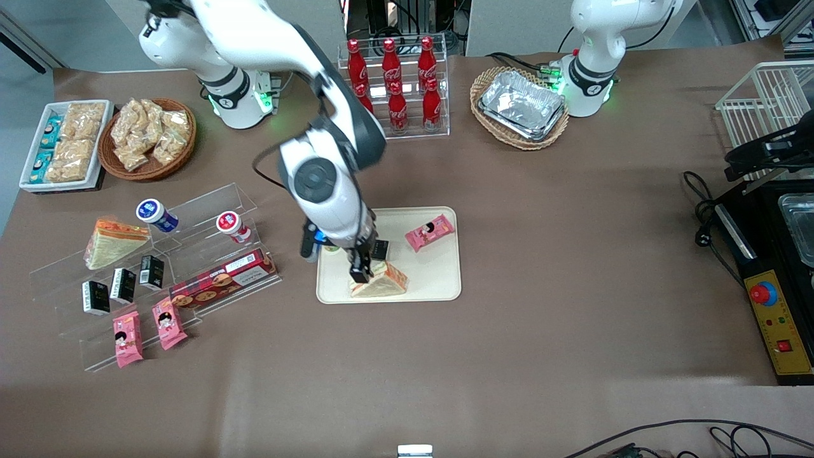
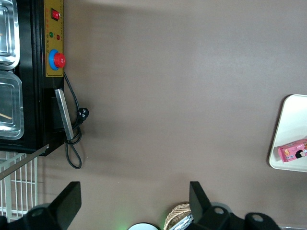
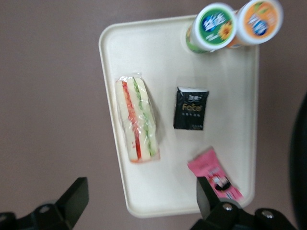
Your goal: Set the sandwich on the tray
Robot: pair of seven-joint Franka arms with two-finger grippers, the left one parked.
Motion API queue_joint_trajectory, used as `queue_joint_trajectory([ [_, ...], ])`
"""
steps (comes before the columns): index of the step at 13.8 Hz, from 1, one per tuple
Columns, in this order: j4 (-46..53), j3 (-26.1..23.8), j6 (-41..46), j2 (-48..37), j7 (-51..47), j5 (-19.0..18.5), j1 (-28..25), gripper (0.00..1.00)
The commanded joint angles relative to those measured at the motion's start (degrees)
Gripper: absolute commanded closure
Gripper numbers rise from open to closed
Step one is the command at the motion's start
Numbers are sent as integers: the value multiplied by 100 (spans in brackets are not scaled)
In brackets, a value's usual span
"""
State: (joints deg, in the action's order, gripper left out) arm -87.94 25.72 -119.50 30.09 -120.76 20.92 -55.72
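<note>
Cream tray [image 1: 439, 280] in front view carries the sandwich [image 1: 381, 283] on its near edge, gripper [image 1: 360, 272] just above it. Right wrist view: fingers [image 3: 72, 199] spread wide, holding nothing, sandwich [image 3: 136, 120] lying on tray [image 3: 163, 191] beside black "Foto" pack [image 3: 191, 108].

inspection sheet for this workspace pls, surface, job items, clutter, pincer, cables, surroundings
surface: brown table, no spills seen
job's things: sandwich lies on tray, released
clutter: on tray, black packet, pink snack, two cups; second sandwich on acrylic stand
grippers: pincer open, above the tray
cables: black cord toward the parked arm's end
surroundings: cola bottles, foil pans, control box
</note>
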Motion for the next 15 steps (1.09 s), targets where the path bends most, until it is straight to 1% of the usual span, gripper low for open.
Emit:
queue_joint_trajectory([
  [1,-118,-6,532,-828,447,45,298,0],
  [3,-136,73,594,-1214,903,-201,518,0],
  [5,-136,108,901,-1444,2033,-150,912,0],
  [7,-180,91,981,-1637,2853,-106,1255,0],
  [8,-197,91,1147,-1690,3587,-105,1387,0],
  [9,-189,117,1453,-1726,4743,-140,1441,0],
  [10,-197,195,1630,-1857,5660,-149,1607,0],
  [12,-198,231,2305,-2155,6737,-228,2142,0],
  [13,-197,223,2569,-2322,7350,-350,2380,0],
  [14,-197,231,2772,-2420,7748,-439,2469,0],
  [15,-197,214,2948,-2542,7943,-631,2583,0],
])
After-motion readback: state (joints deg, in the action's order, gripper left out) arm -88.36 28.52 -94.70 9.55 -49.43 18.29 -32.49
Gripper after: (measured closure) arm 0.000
